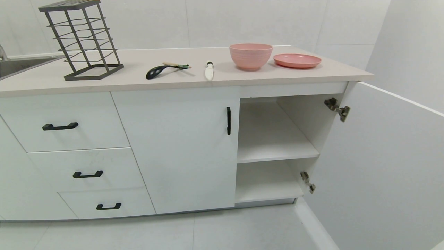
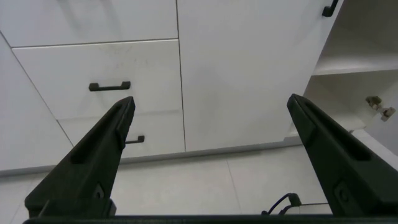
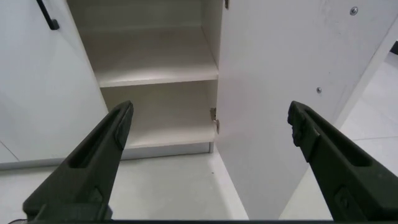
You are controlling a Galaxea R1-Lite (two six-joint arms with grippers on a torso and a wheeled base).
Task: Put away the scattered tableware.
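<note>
Five pieces of tableware lying loose on the countertop (image 1: 104, 83), none stored yet. From left to right: black spoon (image 1: 158, 71), wooden-handled utensil (image 1: 177, 65) lying against the spoon's handle, small white utensil (image 1: 209, 71) that is perhaps a knife, pink bowl (image 1: 250, 55), pink plate (image 1: 297, 60) just beside the bowl at the right end. All near the front half of the counter, so probably within easy reach from above.

Black wire rack (image 1: 81, 41) upright toward the left, next to the sink (image 1: 20, 64); probably meant for plates, though hard to say for sure.

Below the bowl and plate, cupboard door (image 1: 381, 156) swung wide to the right, baring an upper shelf (image 1: 274, 139) and a lower one. Likely opened that way to take the larger pieces straight down from the counter. Other door (image 1: 180, 149) and the drawers (image 1: 69, 121) on the left shut.

Left gripper (image 2: 211, 102): raised, facing the drawers and floor, jaws spread wide, holding nothing. Right gripper (image 3: 211, 107): raised, facing the bared shelves and the door's inner side, jaws likewise spread and holding nothing. Both well above counter height, apart from every piece; looks like readiness for a first pick, most likely bowl or plate by the right arm.
</note>
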